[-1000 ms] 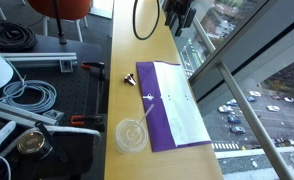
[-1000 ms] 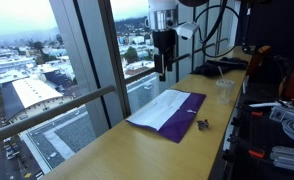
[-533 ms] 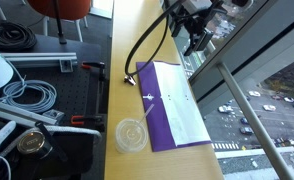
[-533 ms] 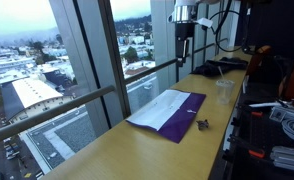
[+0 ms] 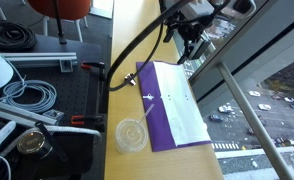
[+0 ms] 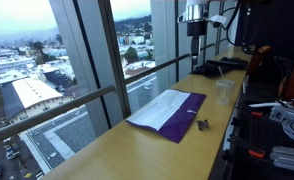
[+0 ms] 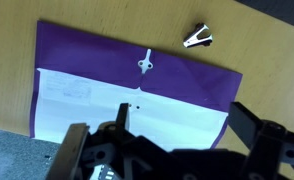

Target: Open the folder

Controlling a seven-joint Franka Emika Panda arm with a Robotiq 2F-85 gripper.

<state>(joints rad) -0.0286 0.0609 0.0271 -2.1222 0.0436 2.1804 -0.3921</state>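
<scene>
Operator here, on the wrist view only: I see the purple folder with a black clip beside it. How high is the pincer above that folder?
Observer: High. In both exterior views the pincer hangs well above the folder and touches nothing.
Operator: Is there anything on the table that my camera misses?
Observer: Yes. A clear round cup stands by the folder's end, opposite the end near the clip.
Operator: How does the folder lie on the table?
Observer: The side with the white sheets runs along the edge of the table next to the window.
</scene>
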